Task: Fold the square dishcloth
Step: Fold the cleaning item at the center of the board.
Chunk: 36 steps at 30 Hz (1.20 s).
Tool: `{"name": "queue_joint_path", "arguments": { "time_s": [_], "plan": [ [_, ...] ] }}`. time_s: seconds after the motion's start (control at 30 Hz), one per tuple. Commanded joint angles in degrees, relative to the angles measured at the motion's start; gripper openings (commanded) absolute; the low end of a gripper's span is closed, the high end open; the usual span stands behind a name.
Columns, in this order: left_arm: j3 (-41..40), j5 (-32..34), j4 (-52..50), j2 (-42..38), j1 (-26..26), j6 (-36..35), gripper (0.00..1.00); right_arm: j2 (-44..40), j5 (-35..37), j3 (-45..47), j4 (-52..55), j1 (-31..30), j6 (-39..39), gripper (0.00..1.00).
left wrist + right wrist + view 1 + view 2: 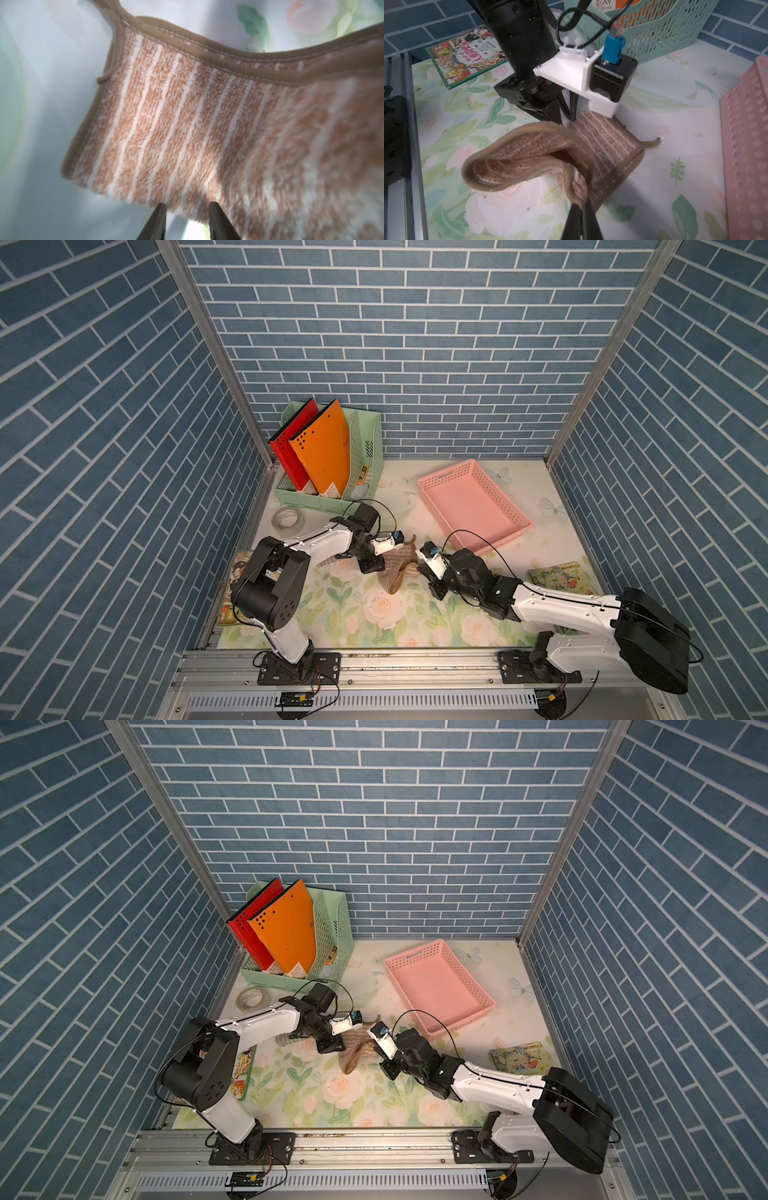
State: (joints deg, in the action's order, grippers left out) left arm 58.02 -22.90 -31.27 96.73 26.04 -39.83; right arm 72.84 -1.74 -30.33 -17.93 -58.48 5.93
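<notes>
The dishcloth [398, 568] [353, 1052], terry striped orange-brown and white with a tan hem, lies crumpled mid-table between both arms. My right gripper [581, 204] [422, 570] is shut on a hemmed edge and holds it up, so the cloth [539, 155] curls into a loop while the rest lies flat. My left gripper [188, 204] [566, 116] [372, 564] stands over the cloth's opposite side. Its jaws are apart, and their tips reach the cloth's fuzzy edge [207, 124] without pinching it.
A pink basket [473, 506] sits back right. A green file rack [328, 497] with a red and an orange folder stands back left, a tape roll [286, 520] in front of it. Picture books lie at the left edge [237, 572] and right edge [557, 576].
</notes>
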Motion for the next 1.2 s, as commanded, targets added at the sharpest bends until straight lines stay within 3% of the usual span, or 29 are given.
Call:
{"name": "queue_joint_path", "arguments": {
  "time_s": [0.0,0.3,0.5,0.67,0.83,1.03,1.17],
  "plan": [
    [4.17,-4.37,-2.36,-1.95,-1.65,1.38,0.4,1.68,-3.08,-2.29,-1.07,0.03,2.86,0.0],
    [7.69,-9.2,-7.61,-4.04,-3.1,1.06,0.39,2.66,-5.41,-4.11,0.67,-0.02,2.16,0.0],
    [7.12,-19.59,-20.04,-16.88,-3.87,-2.73,0.5,3.01,-2.94,-4.48,2.14,0.03,4.79,0.0],
    [-0.32,-14.43,-17.0,-22.7,1.46,-0.01,0.6,6.36,0.47,-6.58,3.44,0.55,8.61,0.0],
    [-4.51,-12.42,-9.74,-21.22,5.85,6.08,0.64,9.09,2.5,-8.42,4.3,1.58,14.51,0.0],
    [-5.68,-8.8,-3.53,-19.04,8.96,10.68,0.75,9.74,4.02,-7.97,2.71,1.69,17.97,0.0],
    [-7.02,-4.57,1.46,-17.2,11.26,12.49,0.69,9.62,2.22,-7.02,0.43,1.69,17.96,0.0]
  ]
}}
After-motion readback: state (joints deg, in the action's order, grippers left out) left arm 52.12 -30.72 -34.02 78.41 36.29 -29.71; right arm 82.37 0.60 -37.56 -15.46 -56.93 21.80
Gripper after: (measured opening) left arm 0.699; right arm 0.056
